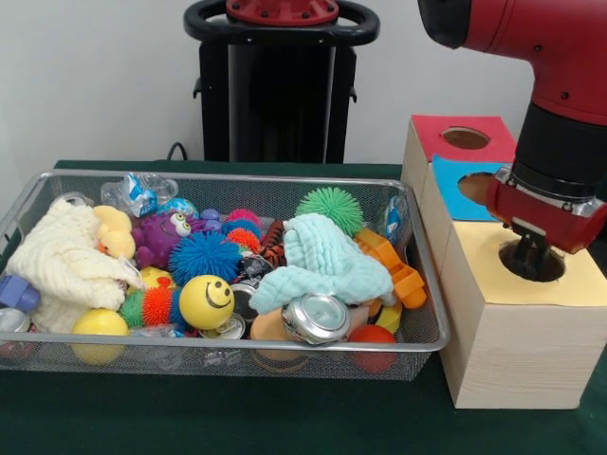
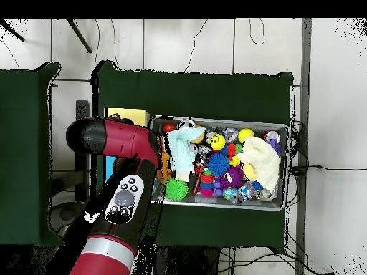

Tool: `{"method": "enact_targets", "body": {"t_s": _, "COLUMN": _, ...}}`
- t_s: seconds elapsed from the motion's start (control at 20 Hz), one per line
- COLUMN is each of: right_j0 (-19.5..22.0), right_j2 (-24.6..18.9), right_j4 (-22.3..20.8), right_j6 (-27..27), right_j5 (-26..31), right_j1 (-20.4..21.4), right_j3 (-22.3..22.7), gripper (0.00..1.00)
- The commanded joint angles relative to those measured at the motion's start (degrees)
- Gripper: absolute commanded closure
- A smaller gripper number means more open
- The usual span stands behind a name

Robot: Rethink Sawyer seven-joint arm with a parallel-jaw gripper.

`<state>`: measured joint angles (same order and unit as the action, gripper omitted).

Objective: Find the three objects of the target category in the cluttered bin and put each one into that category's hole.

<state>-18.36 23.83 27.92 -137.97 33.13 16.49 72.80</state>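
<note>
The silver wire mesh bin stands at the left, full of toys; it also shows in the overhead view. No whitish blotch-printed fabric piece shows in either view. The hole in the pale yellow panel of the largest wooden box is at the right. My gripper reaches straight down into this hole from the red arm, and its tip is hidden inside. In the overhead view the arm covers the boxes except a corner of the yellow panel and a strip of the blue one.
The bin holds a cream cloth, a mint cloth, a purple monster, spiky balls, a yellow smiley ball and cans. The blue-panelled box and the red-panelled box stand behind the yellow one.
</note>
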Motion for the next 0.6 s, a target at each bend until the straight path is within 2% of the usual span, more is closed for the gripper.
{"method": "enact_targets", "body": {"t_s": 0.05, "right_j0": 0.5, "right_j2": -3.1, "right_j4": 2.6, "right_j6": -14.2, "right_j5": 5.1, "right_j1": 1.9, "right_j3": 2.2, "gripper": 1.0}}
{"method": "enact_targets", "body": {"t_s": 0.6, "right_j0": -0.3, "right_j2": -0.4, "right_j4": 1.3, "right_j6": -14.3, "right_j5": 11.4, "right_j1": 7.4, "right_j3": 2.8, "gripper": 1.0}}
